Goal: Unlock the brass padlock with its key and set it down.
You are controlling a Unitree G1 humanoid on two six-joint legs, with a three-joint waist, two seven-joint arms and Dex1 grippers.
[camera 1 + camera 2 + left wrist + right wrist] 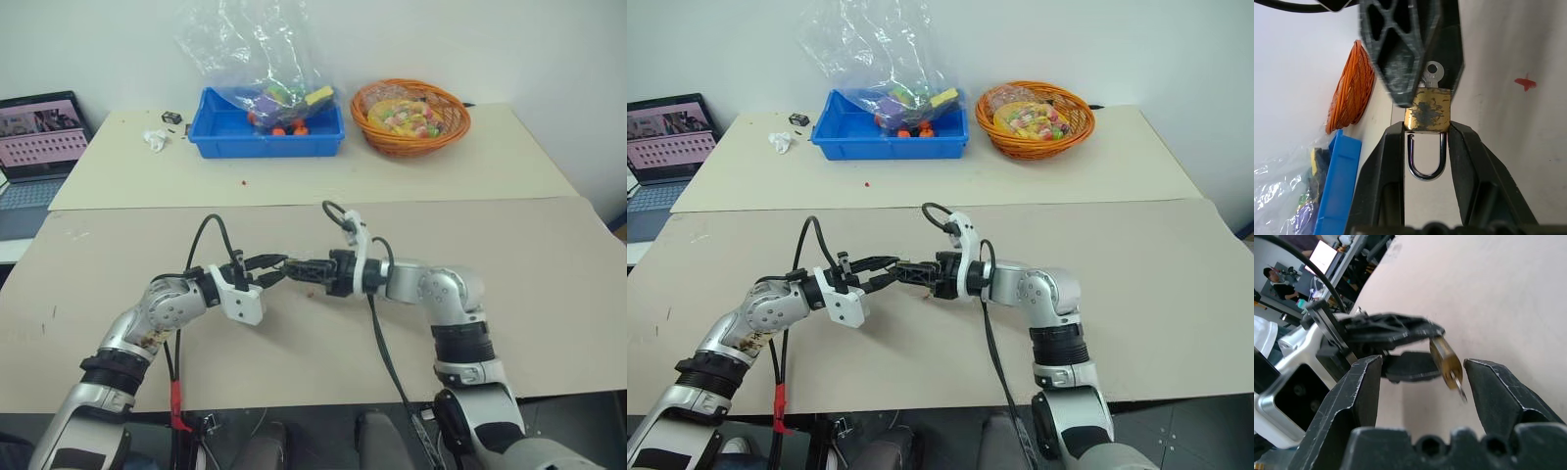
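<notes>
Two grippers meet | your left gripper (1426, 128) clamps the brass padlock (1427, 112) | your right gripper (1422, 377) gapes wide around its key (1460, 387)

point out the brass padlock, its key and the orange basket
brass padlock (1427, 113): left wrist view, on the scuffed brass body.
key (1432, 75): left wrist view, on its silvery round head.
orange basket (458, 119): left eye view, on the woven right rim.

left gripper (276, 271) clamped, right gripper (294, 268) spread wide, tips meeting, arms level
</notes>
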